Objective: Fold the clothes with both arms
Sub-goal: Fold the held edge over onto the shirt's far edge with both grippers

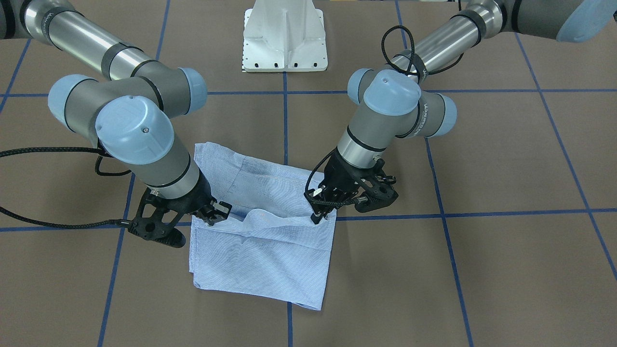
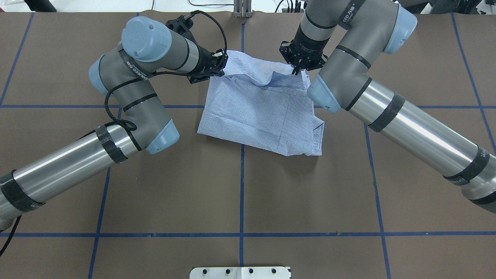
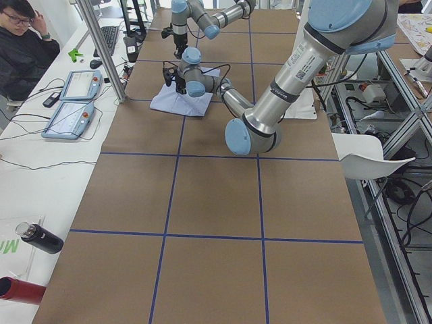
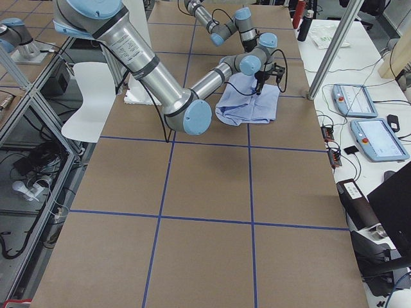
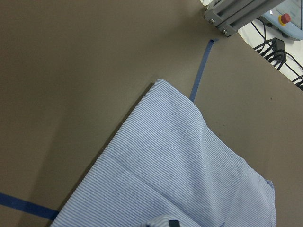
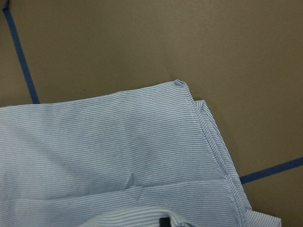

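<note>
A light-blue, finely striped shirt (image 1: 262, 250) lies folded into a rough rectangle on the brown bench (image 2: 248, 193). It sits across the centre blue tape line (image 2: 241, 186), on the half far from the white pedestal base (image 1: 284, 36). The left arm (image 2: 128, 89) and the right arm (image 2: 348, 69) both bend down over it, one at each side edge. The left fingers (image 1: 315, 217) are closed on the cloth at the shirt's left edge, and the right fingers (image 2: 295, 69) are pinched on it at the right edge, roughly level with the left pair. Between the two grips a ridge of cloth stands well up off the bench across the shirt, with a soft peak near its middle. The cloth falls from the ridge towards the robot and away from it, and lies flat on the bench on both sides. The shirt's near right corner shows several stacked layers and a seam. In each wrist view, striped fabric spreads over the bench, and a dark fingertip shows at the bottom edge with cloth bunched around it.
</note>
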